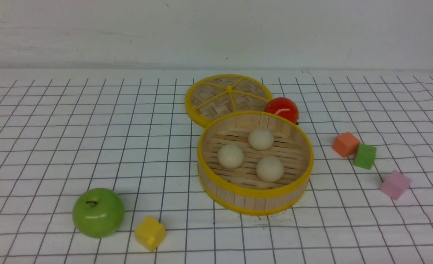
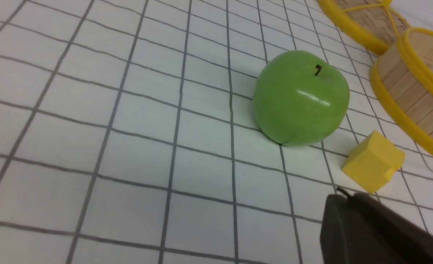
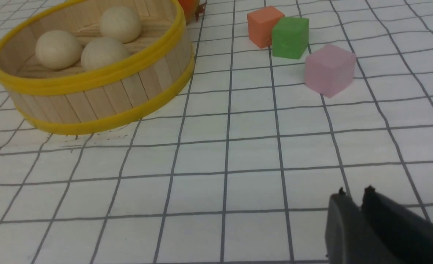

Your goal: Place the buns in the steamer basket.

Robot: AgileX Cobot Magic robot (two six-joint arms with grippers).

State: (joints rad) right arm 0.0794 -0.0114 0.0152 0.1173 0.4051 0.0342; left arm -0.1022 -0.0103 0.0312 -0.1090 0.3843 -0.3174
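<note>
Buns, three smooth cream-beige dough balls (image 1: 261,139) (image 1: 230,156) (image 1: 270,169), are seen lying on the slatted floor of the round bamboo steamer basket with yellow rims (image 1: 255,192), set apart from one another. The flat woven yellow-rimmed lid (image 1: 227,96) is laid just behind the basket, its near edge hidden by the basket's rim, and a glossy red round fruit (image 1: 281,108) is placed beside the lid, behind the basket wall. A green apple (image 1: 98,212) and a yellow cube (image 1: 150,233) are found near each other on the gridded white tablecloth (image 1: 55,146), toward the robot's left. An orange cube (image 1: 345,144) and a green cube (image 1: 365,156) are set touching, with a pink cube (image 1: 395,184) nearby. The left gripper (image 2: 339,198) is pressed together, empty. The right gripper (image 3: 354,194) is shown with its tips slightly parted, holding nothing.
</note>
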